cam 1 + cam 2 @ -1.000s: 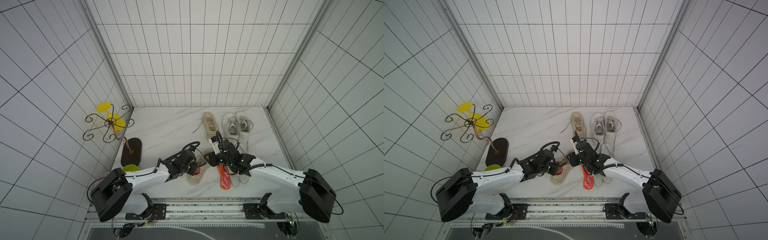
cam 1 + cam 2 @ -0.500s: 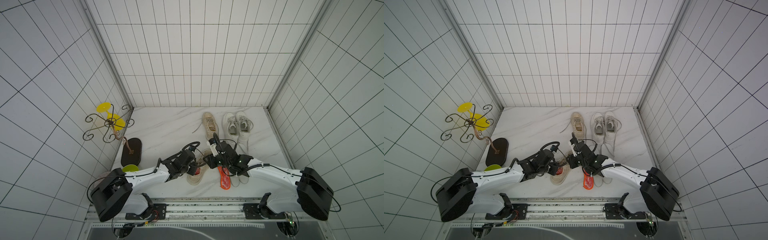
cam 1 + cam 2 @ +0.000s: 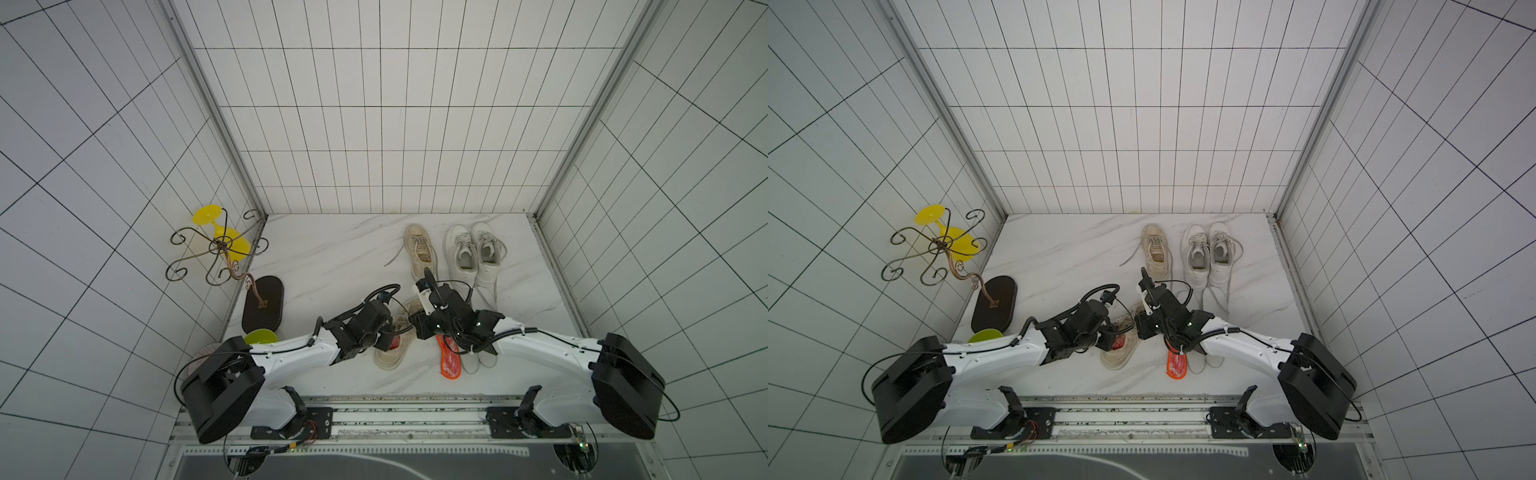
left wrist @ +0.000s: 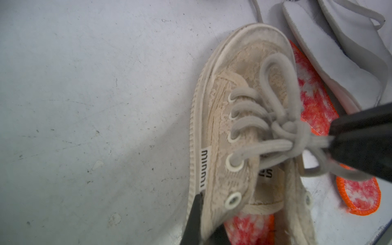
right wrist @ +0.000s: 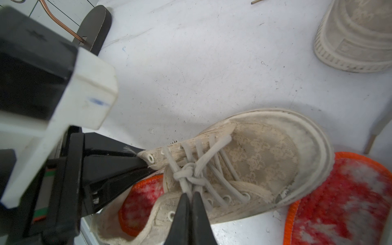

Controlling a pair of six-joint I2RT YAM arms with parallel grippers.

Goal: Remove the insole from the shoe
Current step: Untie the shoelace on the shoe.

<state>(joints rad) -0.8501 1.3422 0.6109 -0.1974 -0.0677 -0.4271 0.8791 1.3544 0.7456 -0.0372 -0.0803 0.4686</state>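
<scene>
Both top views look down from overhead; both wrist views share the shoe (image 4: 220,110) close-up.

I see the beige lace canvas shoe (image 3: 390,358) nearest me, a red fleece insole (image 4: 248,229) in it; a second orange-edged insole (image 3: 449,366) just beside at its three o'clock, a white sneaker pair (image 3: 473,254) at one.

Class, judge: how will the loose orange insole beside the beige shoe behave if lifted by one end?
The loose insole looks thin and fleecy, so it probably droops and weighs little. Its stitched edge should offer decent grip. Lying flat on the table, it would likely slide, not roll.
</scene>
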